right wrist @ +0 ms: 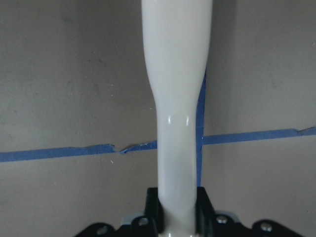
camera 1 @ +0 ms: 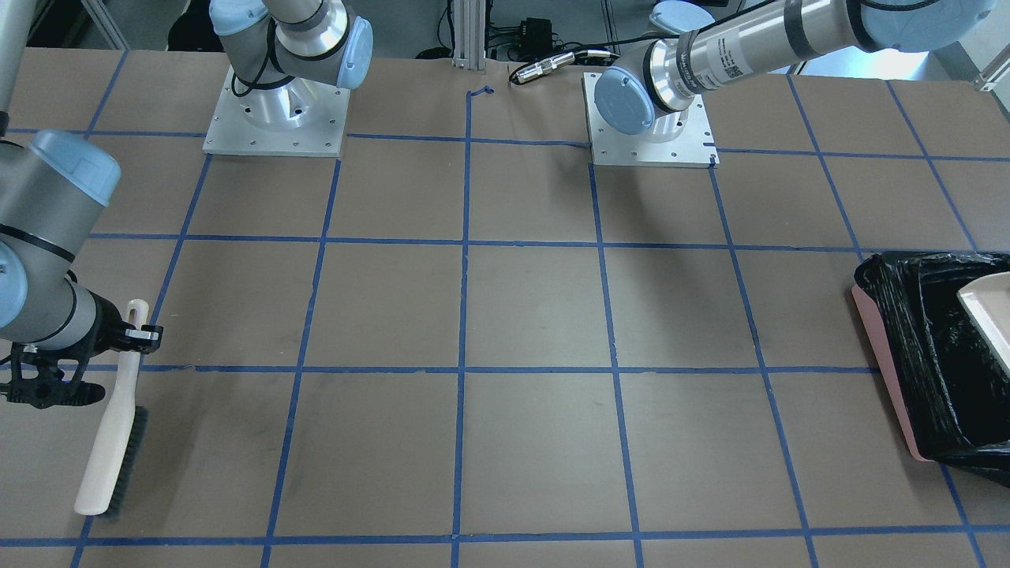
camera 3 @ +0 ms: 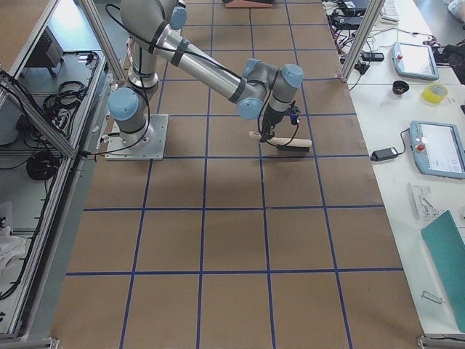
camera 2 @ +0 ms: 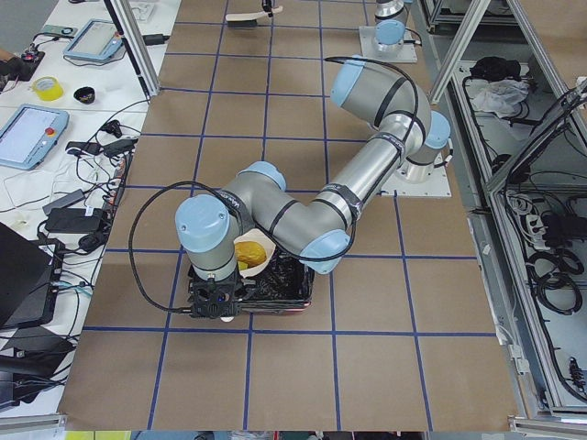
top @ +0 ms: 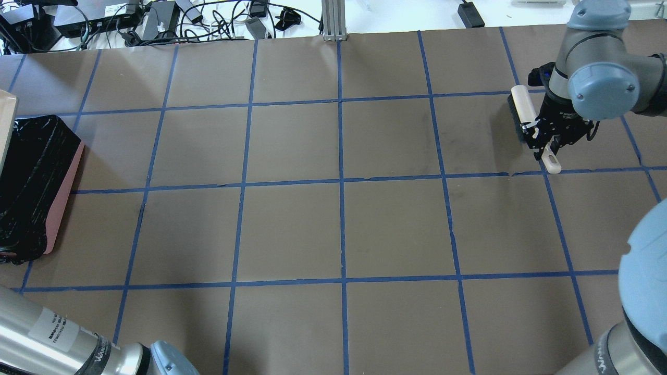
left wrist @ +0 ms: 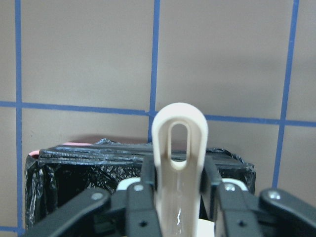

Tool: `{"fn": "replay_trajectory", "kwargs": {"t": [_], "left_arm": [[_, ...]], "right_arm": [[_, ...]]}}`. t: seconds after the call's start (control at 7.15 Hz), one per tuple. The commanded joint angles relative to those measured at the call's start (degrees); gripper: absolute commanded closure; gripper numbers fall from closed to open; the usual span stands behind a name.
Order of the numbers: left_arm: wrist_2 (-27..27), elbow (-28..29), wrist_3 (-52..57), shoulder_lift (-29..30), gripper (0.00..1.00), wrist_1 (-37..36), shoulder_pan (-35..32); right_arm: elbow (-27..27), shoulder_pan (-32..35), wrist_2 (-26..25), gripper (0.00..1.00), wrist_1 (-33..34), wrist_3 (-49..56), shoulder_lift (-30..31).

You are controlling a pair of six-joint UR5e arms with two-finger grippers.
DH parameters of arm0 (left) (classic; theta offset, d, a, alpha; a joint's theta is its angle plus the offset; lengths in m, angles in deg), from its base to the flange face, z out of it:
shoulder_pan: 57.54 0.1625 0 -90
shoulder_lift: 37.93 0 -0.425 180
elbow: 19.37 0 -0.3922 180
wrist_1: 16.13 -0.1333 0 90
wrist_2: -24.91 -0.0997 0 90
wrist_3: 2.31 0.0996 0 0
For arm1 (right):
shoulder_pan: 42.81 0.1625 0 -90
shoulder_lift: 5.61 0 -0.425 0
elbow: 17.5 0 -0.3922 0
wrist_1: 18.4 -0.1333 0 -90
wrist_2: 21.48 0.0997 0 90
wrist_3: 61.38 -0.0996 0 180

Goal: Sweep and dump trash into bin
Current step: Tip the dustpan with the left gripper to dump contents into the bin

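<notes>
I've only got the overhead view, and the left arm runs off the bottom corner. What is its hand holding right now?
Observer: The left wrist view shows the left hand shut on the dustpan's loop-ended beige handle.
Operator: Where is the dustpan relative to the bin?
Observer: In the front-facing view the dustpan's pale edge sits over the bin's black-lined opening.
Operator: Is there trash in the pan?
Observer: The left side view shows something yellow-orange in the pan under the arm. It is too small to tell which pieces.
</notes>
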State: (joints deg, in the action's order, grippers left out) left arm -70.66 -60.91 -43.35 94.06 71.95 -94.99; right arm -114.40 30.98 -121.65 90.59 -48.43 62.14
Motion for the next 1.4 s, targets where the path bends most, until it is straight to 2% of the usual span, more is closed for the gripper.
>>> {"fn": "replay_trajectory", "kwargs": {"t": [0.0, 0.28, 0.42, 0.7, 0.98, 1.26], "left_arm": [[-4.0, -1.5, 0.7, -1.8, 1.0, -7.8, -0.3], [-4.9, -7.8, 1.8, -3.7, 1.0, -14.4, -1.0], [-10.1, -13.0, 2.1, -6.0, 1.0, -18.4, -2.3], [-14.4, -20.4, 2.0, -9.6, 1.0, -25.4, -5.0], [-17.1, -22.2, 4.2, -13.0, 1.0, -28.7, -5.8], [-19.0, -25.8, 7.5, -13.9, 1.0, -38.8, -6.5]], "right_arm": [[-2.7, 0.0, 0.3, 1.0, 2.1, 0.1, 0.3], [-4.6, 0.0, 0.6, 1.0, 6.4, 4.4, 0.3], [-4.7, 0.0, 0.2, 1.0, 6.5, 4.5, 0.3], [-4.6, 0.0, -0.1, 0.99, 6.9, 4.0, 0.4], [-4.6, 0.0, -0.1, 0.9, 8.3, 3.1, 0.4], [-4.5, 0.0, -0.1, 0.79, 8.5, 2.2, 0.5]]}}
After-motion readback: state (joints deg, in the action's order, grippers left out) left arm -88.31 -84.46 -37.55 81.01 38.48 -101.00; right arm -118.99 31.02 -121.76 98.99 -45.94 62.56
